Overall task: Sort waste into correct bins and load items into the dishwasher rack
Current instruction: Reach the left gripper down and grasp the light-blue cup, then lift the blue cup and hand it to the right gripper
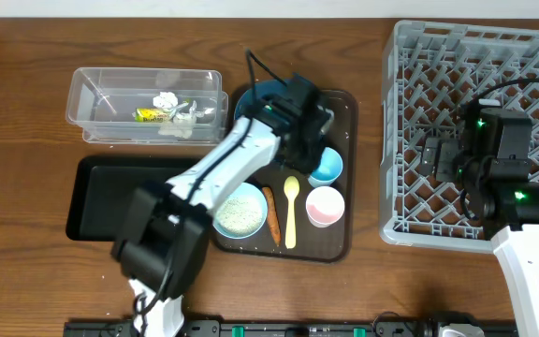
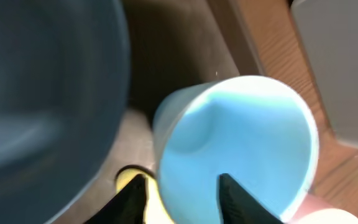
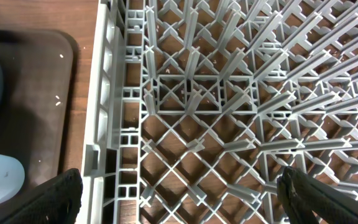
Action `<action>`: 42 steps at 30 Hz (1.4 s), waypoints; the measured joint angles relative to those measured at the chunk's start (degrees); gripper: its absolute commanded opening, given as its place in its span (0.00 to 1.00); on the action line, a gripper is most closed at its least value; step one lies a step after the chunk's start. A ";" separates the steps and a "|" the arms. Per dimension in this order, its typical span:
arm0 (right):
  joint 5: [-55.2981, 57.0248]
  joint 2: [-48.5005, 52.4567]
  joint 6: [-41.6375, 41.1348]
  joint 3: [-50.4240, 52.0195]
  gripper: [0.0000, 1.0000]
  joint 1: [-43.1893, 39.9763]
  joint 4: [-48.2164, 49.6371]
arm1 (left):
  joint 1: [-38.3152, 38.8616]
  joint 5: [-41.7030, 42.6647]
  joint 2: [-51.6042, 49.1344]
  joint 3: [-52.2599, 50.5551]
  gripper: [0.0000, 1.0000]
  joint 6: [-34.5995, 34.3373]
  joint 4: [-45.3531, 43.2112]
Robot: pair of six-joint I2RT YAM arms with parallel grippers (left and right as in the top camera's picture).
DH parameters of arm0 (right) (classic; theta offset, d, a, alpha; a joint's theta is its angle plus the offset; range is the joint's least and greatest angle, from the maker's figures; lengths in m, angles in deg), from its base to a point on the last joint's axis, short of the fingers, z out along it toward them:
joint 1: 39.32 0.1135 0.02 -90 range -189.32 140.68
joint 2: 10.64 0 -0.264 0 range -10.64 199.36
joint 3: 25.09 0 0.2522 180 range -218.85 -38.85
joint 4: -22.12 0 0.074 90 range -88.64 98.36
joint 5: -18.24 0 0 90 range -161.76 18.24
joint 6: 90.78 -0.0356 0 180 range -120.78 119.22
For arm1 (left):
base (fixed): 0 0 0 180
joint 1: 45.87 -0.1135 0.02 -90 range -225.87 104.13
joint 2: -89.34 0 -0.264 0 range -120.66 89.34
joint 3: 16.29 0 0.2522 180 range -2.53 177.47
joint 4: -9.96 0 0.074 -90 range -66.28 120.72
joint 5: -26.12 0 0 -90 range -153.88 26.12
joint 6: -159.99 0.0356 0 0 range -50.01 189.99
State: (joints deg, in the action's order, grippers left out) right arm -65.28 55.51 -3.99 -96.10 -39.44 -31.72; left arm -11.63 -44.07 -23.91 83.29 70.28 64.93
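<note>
One square grey plastic rack (image 1: 419, 94) of lattice pegs fills the wooden surface's (image 1: 26, 56) 3 o'clock; the right tool (image 3: 188, 196) hangs over it, spread wide. One dark brown serving tray (image 1: 340, 239) sits centre, one shallow black tray (image 1: 101, 201) at 8 o'clock. One clear plastic tub (image 1: 92, 108) at 10 holds crumpled white tissue (image 1: 165, 99) and a yellow-green wrapper (image 1: 150, 114). On the brown tray: one glossy dark-blue plate (image 2: 48, 93) at 11, one light-blue bowl (image 1: 262, 212) of white rice (image 1: 240, 211) at 7. Two cups stand there, blue cup (image 2: 241, 143) at 3, pink cup (image 1: 325, 206) at 4, beside one pale yellow spoon (image 1: 291, 211) and one orange-brown stick (image 1: 271, 217). The left tool (image 2: 182, 186), partly spread, straddles the blue cup's wall.
</note>
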 measured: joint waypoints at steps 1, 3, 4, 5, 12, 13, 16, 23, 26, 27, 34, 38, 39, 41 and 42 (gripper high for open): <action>0.00 0.00 0.00 0.00 0.99 0.00 0.00 | 0.22 -0.04 -0.83 0.00 0.09 -0.22 -0.28; 0.00 0.00 0.00 0.00 0.99 0.00 -0.24 | 0.35 -0.02 -1.95 -0.09 0.06 -0.11 -1.16; 0.00 0.00 0.00 0.00 0.99 0.00 -0.44 | 0.31 0.02 -2.16 -0.15 0.06 -0.26 -1.46; 0.00 0.00 0.00 0.00 0.99 0.00 -0.55 | 0.15 0.39 -2.16 -0.17 0.06 -0.22 -2.05; 0.02 0.00 0.00 0.00 0.98 0.00 -0.59 | -2.95 0.42 -0.26 0.24 0.06 -1.46 -6.19; 0.04 0.00 0.02 -0.02 0.96 0.00 -0.70 | -3.74 0.46 0.72 0.26 0.06 -2.05 -6.99; 0.15 0.00 -0.37 0.00 0.98 -0.02 -0.72 | -7.04 2.23 4.83 0.55 0.06 -4.94 -8.44; -10.29 2.56 -3.48 -0.04 0.99 -4.11 6.60 | -16.94 21.20 8.90 2.51 0.06 -9.99 -10.16; -28.76 6.32 1.53 -0.11 0.99 -5.53 12.04 | -20.70 32.06 8.04 2.49 0.06 -10.95 -11.87; -36.52 7.93 3.91 -0.13 0.99 -5.55 13.88 | -21.79 36.46 7.61 2.49 0.06 -11.04 -13.22; -74.73 18.25 11.82 -0.17 0.99 -2.12 28.44 | -24.65 54.69 6.47 2.49 0.06 -11.72 -17.18; -82.34 21.59 13.16 -0.17 0.98 1.16 34.99 | -23.93 58.49 6.47 2.49 0.06 -12.09 -17.25; -83.38 22.10 13.18 -0.17 0.98 1.75 36.44 | -23.67 59.17 6.47 2.49 0.06 -12.13 -17.22; -84.67 22.56 13.14 -0.17 0.97 2.58 39.15 | -23.08 60.11 6.47 2.49 0.06 -12.13 -17.25; -84.98 22.60 12.96 -0.17 0.97 2.82 40.50 | -22.75 60.46 6.47 2.49 0.06 -12.11 -17.22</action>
State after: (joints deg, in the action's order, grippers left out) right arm -150.26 78.11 8.97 -96.28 -36.62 8.78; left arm -34.38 16.39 -17.44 85.78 58.17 47.71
